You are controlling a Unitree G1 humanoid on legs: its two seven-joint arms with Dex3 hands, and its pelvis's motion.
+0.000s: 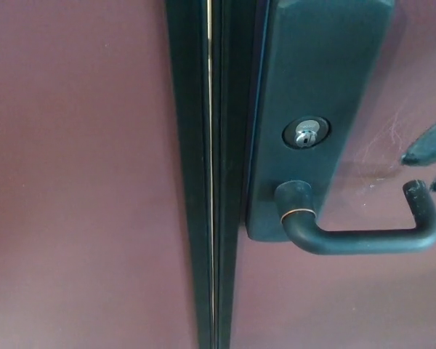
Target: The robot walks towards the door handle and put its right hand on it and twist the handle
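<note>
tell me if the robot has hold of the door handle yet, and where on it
Nothing is held. Only the fingertips of the right hand show at the right edge, above the upturned end of the door handle, apart from it. The left hand is not in view.
</note>
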